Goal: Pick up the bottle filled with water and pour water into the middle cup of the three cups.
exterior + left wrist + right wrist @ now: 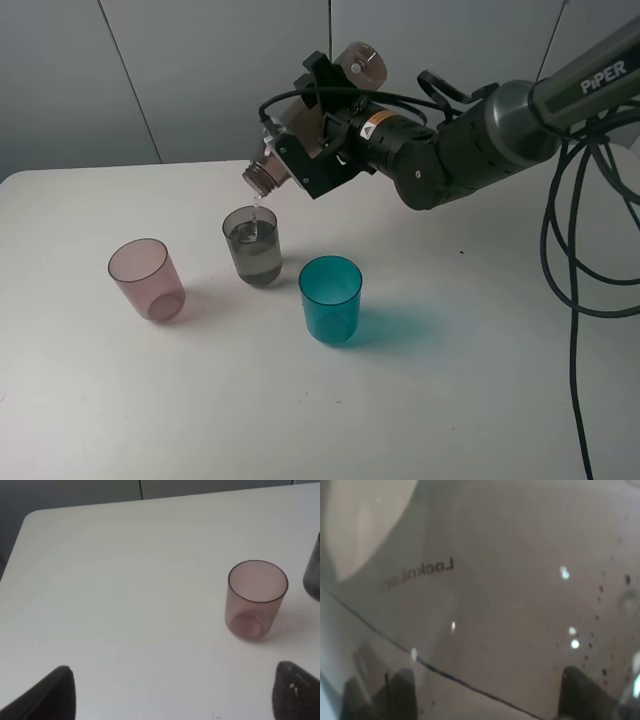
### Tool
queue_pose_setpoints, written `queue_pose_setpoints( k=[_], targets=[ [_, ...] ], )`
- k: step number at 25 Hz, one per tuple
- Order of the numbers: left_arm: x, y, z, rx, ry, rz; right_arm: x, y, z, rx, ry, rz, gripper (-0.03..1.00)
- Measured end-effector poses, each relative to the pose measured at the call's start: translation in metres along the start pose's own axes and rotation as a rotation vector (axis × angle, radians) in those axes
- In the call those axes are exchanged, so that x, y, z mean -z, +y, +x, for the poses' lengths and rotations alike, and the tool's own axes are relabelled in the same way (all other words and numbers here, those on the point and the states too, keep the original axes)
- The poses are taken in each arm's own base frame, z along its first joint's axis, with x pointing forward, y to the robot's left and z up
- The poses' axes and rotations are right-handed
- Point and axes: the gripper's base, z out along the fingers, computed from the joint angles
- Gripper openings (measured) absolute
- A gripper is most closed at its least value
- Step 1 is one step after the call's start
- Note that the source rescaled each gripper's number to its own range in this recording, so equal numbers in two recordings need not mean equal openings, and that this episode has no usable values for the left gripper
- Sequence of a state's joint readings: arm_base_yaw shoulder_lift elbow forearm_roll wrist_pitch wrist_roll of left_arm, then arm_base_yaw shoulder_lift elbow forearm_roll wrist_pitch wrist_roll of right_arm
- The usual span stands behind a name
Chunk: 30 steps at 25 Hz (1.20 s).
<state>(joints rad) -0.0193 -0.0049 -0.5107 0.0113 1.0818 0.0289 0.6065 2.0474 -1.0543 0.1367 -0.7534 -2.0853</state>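
Observation:
My right gripper [318, 135] is shut on the smoky brown bottle [268, 176] and holds it tilted, neck down to the left, base [361, 64] up. A thin stream of water falls from the neck into the middle smoky grey cup [252, 246], which is partly filled. The pink cup [147, 279] stands to its left and the teal cup [331, 298] to its front right; both look empty. In the right wrist view the bottle's wall [510, 605] fills the frame. My left gripper [175, 695] is open and empty, near the pink cup [256, 600]; the grey cup's edge [313, 577] shows beside it.
The white table [450, 400] carries only the three cups. Black cables [580, 250] hang at the right by the arm. A grey wall stands behind the table's back edge [100, 170].

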Motion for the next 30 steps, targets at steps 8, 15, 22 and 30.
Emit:
queue_pose_setpoints(
  k=[8,15,22,30],
  targets=[
    [0.0000,0.0000,0.0000,-0.004,0.000,0.000,0.0000,-0.0027,-0.0031,0.049,-0.034,0.030,0.00],
    [0.0000,0.0000,0.0000,-0.004,0.000,0.000,0.0000,-0.0027,-0.0038,0.041,-0.042,0.030,0.00],
    [0.0000,0.0000,0.0000,-0.004,0.000,0.000,0.0001,-0.0001,-0.0054,-0.288,-0.059,-0.009,0.00],
    [0.0000,0.0000,0.0000,-0.004,0.000,0.000,0.0035,0.0026,-0.0059,-0.812,-0.053,-0.066,0.00]
  ],
)
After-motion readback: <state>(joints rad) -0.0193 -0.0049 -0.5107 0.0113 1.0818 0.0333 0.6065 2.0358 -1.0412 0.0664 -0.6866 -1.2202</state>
